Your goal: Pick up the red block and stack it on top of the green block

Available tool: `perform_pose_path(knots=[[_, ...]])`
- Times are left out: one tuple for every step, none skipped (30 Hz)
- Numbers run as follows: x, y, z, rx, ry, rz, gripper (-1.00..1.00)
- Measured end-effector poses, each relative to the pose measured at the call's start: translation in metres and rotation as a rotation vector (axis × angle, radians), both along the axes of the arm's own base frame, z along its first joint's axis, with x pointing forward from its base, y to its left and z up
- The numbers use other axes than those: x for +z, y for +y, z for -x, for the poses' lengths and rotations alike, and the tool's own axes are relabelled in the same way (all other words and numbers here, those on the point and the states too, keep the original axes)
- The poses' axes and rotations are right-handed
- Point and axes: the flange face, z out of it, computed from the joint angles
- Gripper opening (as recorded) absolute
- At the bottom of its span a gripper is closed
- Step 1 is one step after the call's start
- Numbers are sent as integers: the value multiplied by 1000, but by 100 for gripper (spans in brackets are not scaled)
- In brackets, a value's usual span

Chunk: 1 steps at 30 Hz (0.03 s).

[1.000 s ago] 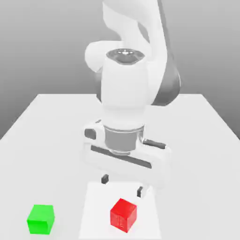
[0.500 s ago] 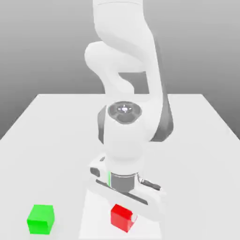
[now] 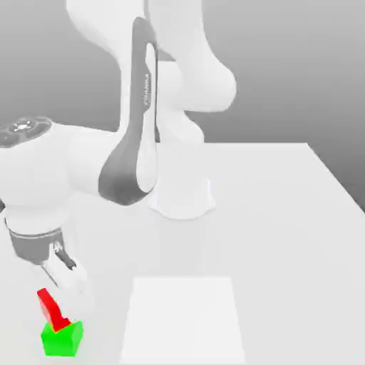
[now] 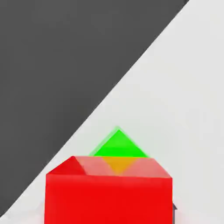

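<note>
Moved from the white square sheet (image 3: 182,321) to the exterior view's lower left, the glossy bright-red cube (image 3: 51,311) now sits at the bright-green cube (image 3: 62,341), overlapping its top edge; whether they touch, I cannot tell. The white end effector (image 3: 68,296) has swung there too, just beside the red cube, its grip on it impossible to confirm. Both cubes are over the pale counter (image 3: 271,249).

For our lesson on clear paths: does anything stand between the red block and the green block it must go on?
Nothing visible stands between them: the red block appears directly above the green block, though whether they touch is unclear.
</note>
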Motion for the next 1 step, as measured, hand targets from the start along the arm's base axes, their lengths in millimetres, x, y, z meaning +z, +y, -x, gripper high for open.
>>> perform_pose_path(knots=[[0,0,0,0,0,0,100]])
